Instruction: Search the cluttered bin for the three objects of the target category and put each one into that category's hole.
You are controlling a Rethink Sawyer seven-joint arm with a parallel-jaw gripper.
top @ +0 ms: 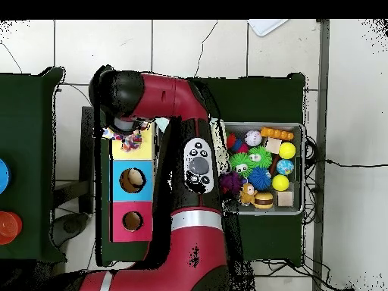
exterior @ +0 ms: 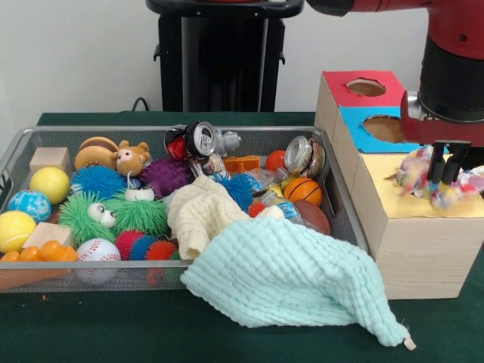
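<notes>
My gripper [exterior: 446, 180] hangs over the yellow top [exterior: 393, 198] of the pale wooden box at the right. Its fingers stand close together, shut on a ruffled white fabric piece with a multicolour print [exterior: 448, 193]. More of the same printed fabric [exterior: 414, 172] lies bunched on the yellow top beside it. The yellow top's hole is hidden under the fabric. In the overhead view the fabric [top: 130, 138] lies on the yellow top [top: 144, 151], and the arm hides the gripper. No other printed piece shows in the wire-mesh bin [exterior: 21, 141].
The blue top's hole [exterior: 384, 128] and the red top's hole [exterior: 366, 87] lie behind the yellow top. A mint waffle cloth [exterior: 291, 281] hangs over the bin's front rim onto the table. A cream cloth [exterior: 200, 215], balls, spiky toys and cans fill the bin.
</notes>
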